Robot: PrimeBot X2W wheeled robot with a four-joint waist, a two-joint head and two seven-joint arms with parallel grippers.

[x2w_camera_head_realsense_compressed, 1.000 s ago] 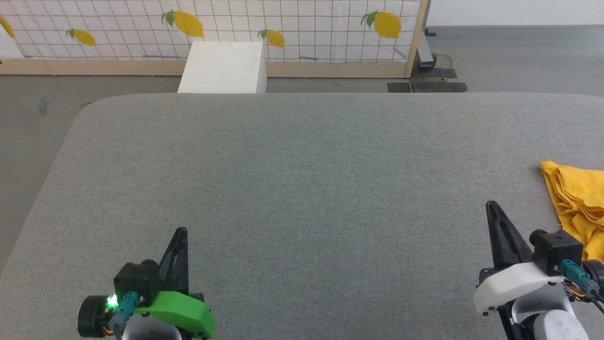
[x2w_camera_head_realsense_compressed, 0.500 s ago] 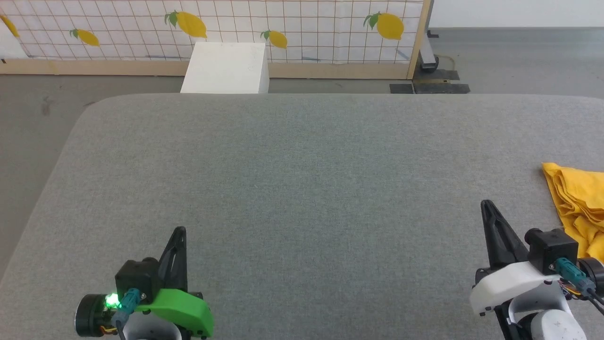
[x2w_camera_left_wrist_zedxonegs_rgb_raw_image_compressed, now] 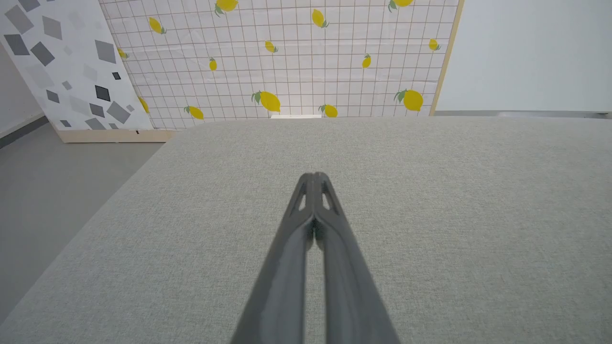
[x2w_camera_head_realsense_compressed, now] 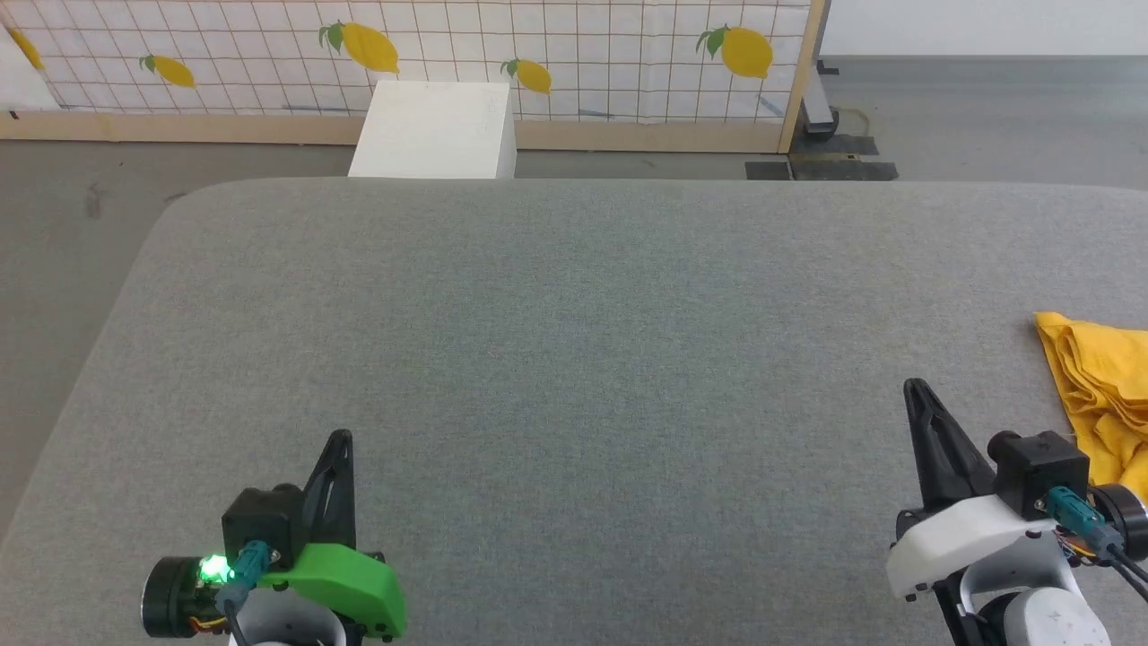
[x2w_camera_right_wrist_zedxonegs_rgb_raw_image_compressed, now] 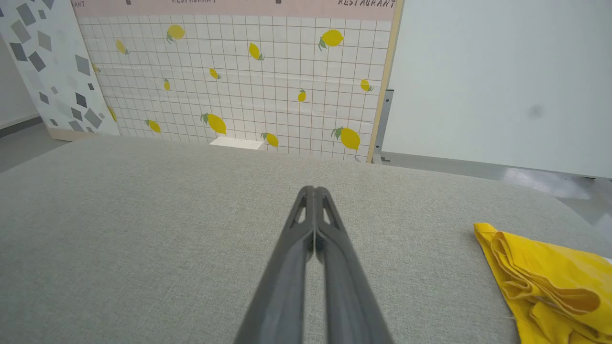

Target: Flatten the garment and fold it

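while the shirt (x2w_camera_head_realsense_compressed: 1099, 395) lies bunched at the right edge of the grey worktop (x2w_camera_head_realsense_compressed: 556, 341), nothing of the task looks done yet. it is a crumpled yellow heap of loose, stacked folds, partly cut off by the right side of the head view, so how much of it hangs out of sight i cannot tell. nor can i tell which face is up; only plain yellow cloth shows.

the left claw (x2w_camera_head_realsense_compressed: 341, 446) sits at the near left over bare worktop, its two dark fingers pressed together on nothing. the right claw (x2w_camera_head_realsense_compressed: 917, 395) sits at the near right, fingers likewise pressed together and empty. it is near the shirt, just to its left, but apart from it with a strip of bare grey between them. both claws point toward the far side. neither tip touches the worktop; they hang well above it.

by my reading this is the very start. all of it is left: opening a claw and taking hold of the heap, drawing it toward the broad bare middle, spreading body and sleeves flat, and only then folding. the right claw is the nearer one for the first pick, and the wide open worktop to the left gives plenty of room to lay the shirt out.

beyond the far edge stand a white box (x2w_camera_head_realsense_compressed: 435, 130) and a lemon-printed screen (x2w_camera_head_realsense_compressed: 610, 54) on the grey floor (x2w_camera_head_realsense_compressed: 54, 233), well apart from the work.
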